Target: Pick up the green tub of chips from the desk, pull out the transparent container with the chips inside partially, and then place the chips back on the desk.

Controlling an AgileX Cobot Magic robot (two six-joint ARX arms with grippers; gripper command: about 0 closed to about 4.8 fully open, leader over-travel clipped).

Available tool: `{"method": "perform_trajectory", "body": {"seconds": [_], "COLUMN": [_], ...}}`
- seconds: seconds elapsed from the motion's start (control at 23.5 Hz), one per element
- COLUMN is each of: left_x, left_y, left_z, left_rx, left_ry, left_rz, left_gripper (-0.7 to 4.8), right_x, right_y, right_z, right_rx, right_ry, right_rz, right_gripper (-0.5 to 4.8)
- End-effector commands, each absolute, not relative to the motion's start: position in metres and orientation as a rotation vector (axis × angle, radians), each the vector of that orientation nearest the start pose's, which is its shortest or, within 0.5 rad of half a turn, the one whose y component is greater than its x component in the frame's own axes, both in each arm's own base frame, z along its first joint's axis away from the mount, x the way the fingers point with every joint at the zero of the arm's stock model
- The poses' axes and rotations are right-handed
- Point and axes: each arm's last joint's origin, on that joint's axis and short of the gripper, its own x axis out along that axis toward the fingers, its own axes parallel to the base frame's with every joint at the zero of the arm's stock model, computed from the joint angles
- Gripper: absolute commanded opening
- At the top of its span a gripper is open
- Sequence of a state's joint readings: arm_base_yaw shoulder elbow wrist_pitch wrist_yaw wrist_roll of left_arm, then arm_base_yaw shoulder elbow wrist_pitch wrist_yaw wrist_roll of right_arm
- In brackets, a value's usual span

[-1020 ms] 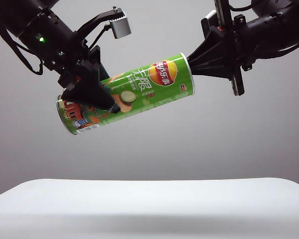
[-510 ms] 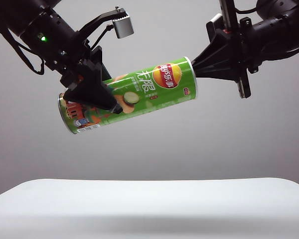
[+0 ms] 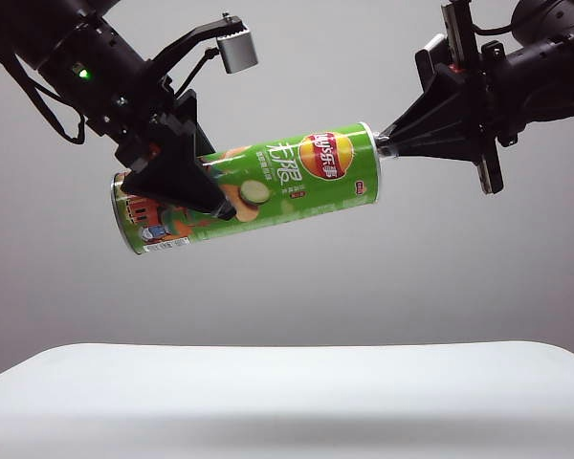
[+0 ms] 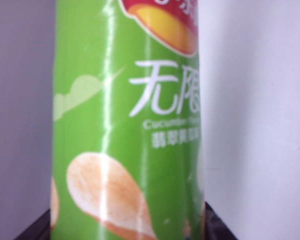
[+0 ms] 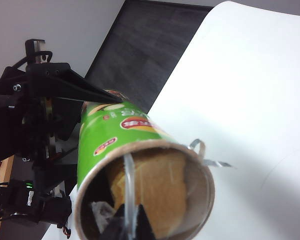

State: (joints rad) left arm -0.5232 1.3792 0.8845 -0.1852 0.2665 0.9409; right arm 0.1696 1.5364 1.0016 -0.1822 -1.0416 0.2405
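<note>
Loads of open air between the green tub of chips (image 3: 244,196) and the desk (image 3: 287,392) under it, so anything could pass there. The tub's sides are boxed in though: left gripper (image 3: 187,186) wraps its lower half, right gripper (image 3: 387,148) is pinched tight on the transparent container (image 5: 130,192) at the open mouth.

Tub (image 3: 249,196) high above desk (image 3: 287,392)

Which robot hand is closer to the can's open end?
Right. The right gripper pinches the transparent container at the green tub of chips' open mouth; the left gripper clamps its other half.
</note>
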Motion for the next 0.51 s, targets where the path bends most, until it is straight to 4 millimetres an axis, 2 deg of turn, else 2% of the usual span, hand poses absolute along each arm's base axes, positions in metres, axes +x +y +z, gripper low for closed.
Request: {"method": "perform_trajectory", "body": {"seconds": [0.04,0.21,0.51], "left_x": [0.242,0.240,0.239], "left_y": [-0.144,-0.143,-0.142], "left_z": [0.232,0.231,0.230], "left_rx": [0.967,0.968,0.980], "left_ry": [0.399,0.422,0.450], "left_rz": [-1.023,-1.031,-1.018], "left_gripper": [3.07,3.07,3.07], "right_x": [0.311,0.312,0.313], "right_y": [0.066,0.056,0.053], "right_z": [0.245,0.245,0.245], "right_rx": [0.501,0.514,0.517], "right_ry": [0.774,0.763,0.761], "right_rz": [1.021,0.995,0.999], "right_gripper": [-0.01,-0.01,-0.01]}}
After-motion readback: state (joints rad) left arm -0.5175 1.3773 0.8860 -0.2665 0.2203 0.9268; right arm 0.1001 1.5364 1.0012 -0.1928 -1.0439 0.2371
